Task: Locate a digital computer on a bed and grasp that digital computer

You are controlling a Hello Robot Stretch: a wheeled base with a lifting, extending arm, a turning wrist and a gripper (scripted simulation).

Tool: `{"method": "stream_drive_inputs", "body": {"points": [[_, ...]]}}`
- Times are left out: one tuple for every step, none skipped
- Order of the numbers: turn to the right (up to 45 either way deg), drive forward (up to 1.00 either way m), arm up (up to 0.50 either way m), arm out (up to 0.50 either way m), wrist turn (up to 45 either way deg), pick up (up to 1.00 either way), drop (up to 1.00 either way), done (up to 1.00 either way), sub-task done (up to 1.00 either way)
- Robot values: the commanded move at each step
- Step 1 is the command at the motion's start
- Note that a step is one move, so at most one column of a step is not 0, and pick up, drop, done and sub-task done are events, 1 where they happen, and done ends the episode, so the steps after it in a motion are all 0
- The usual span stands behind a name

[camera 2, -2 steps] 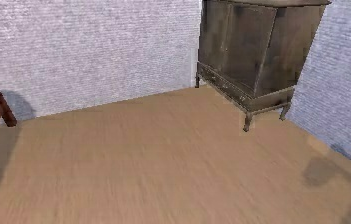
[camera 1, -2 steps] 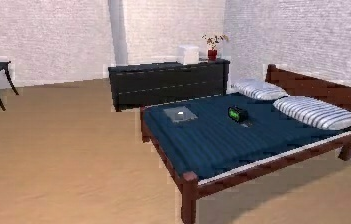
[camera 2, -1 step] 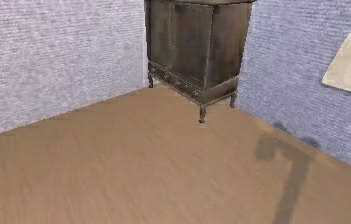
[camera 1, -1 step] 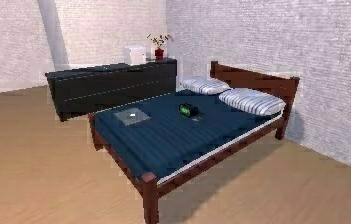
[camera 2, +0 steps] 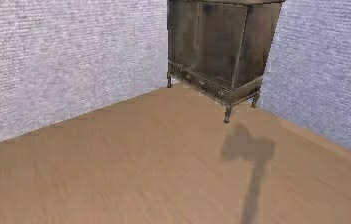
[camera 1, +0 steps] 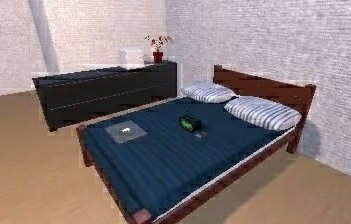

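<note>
Grey flat laptop (camera 1: 126, 131) lies on the blue-covered wooden bed (camera 1: 173, 170), near the foot-end corner closest to the long black dresser (camera 1: 103, 92), ahead of the robot. I judge the base must turn side-on. The state of the jaws cannot be told.

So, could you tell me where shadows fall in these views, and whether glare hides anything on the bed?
Forward view: even light, no glare; the grey laptop and a small dark object stand out on the blue bed. Arm side view: a grey shadow lies on the floor near the dark cabinet.
</note>
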Motion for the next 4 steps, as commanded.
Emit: {"method": "stream_drive_inputs", "body": {"points": [[-45.0, 0.00, 0.00, 0.00, 0.0, 0.00, 0.00, 0.00, 0.00], [-24.0, 0.00, 0.00, 0.00, 0.0, 0.00, 0.00, 0.00, 0.00], [0.0, 0.50, 0.00, 0.00, 0.0, 0.00, 0.00, 0.00, 0.00], [33.0, 0.00, 0.00, 0.00, 0.0, 0.00, 0.00, 0.00, 0.00]]}}
